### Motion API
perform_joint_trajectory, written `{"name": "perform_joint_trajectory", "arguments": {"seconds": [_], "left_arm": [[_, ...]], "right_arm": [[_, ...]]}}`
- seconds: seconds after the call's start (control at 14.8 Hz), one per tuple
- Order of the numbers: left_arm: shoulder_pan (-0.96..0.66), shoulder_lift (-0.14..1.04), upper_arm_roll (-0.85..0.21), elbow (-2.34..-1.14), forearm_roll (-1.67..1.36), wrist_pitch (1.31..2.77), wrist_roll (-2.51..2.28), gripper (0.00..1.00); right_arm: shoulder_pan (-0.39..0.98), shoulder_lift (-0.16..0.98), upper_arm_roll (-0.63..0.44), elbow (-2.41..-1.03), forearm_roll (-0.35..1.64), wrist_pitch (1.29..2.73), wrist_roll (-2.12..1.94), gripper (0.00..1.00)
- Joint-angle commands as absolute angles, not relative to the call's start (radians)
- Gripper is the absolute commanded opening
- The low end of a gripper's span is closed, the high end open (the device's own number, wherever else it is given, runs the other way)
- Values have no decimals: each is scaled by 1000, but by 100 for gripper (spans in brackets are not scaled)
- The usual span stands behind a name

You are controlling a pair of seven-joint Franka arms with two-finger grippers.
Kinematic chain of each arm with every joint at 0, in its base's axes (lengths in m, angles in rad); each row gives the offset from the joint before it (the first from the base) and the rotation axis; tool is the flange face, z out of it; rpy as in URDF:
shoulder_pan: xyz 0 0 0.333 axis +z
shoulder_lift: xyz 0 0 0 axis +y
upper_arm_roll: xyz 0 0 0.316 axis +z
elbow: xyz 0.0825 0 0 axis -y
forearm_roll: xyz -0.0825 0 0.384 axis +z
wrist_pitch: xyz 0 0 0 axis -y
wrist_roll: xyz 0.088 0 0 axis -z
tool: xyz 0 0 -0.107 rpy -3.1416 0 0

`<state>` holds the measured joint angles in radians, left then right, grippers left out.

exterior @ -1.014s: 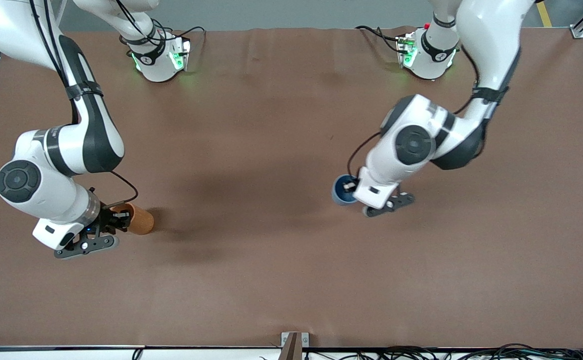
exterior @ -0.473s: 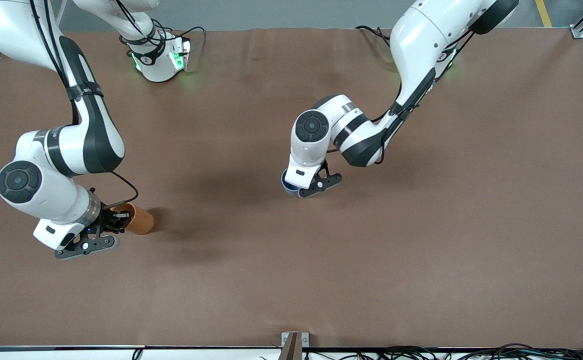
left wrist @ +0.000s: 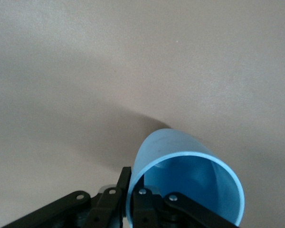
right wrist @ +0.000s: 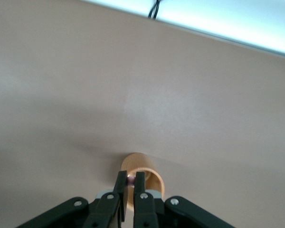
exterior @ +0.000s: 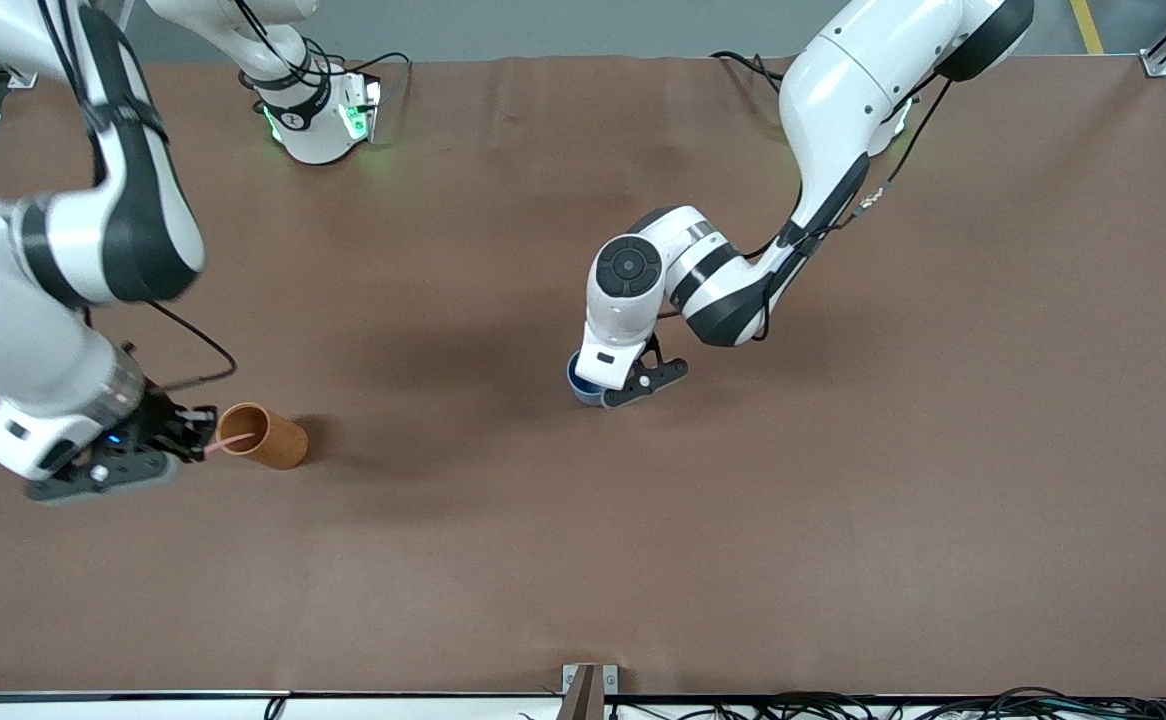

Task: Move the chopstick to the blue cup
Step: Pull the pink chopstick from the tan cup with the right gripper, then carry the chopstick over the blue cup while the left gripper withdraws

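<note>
Your right gripper (exterior: 193, 440) clamps the chopstick (exterior: 231, 439) over the orange-brown cup (exterior: 263, 436) | your left gripper (exterior: 611, 385) clamps the blue cup (exterior: 581, 381) at its 9 o'clock rim

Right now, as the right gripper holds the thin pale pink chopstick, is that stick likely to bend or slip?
The thin pale pink chopstick looks straight between the right gripper and the orange-brown cylindrical cup, so it is probably stiff. The fingers pinch only its tip, so it may pivot or slip. It seems light for its size.
</note>
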<state>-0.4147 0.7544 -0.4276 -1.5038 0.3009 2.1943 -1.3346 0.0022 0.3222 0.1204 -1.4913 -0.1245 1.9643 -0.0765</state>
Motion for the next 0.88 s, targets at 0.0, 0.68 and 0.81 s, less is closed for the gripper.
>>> {"name": "perform_joint_trajectory", "arguments": {"seconds": [0.0,0.68,0.81], "left_arm": [[-403,762,-433,-1513,324,2212,-1332,45],[-276,433,-423,-1497,238,1965,-1088,100],[-259,327,-320,-1500,122,1881,-860,100]], "right_arm": [[-5,160,130,-1537,-88,1936,-39,4],[-2,107,523,-1531,-110,1997,788,2],[3,144,606,-1552,-135,2043,899,2]]}}
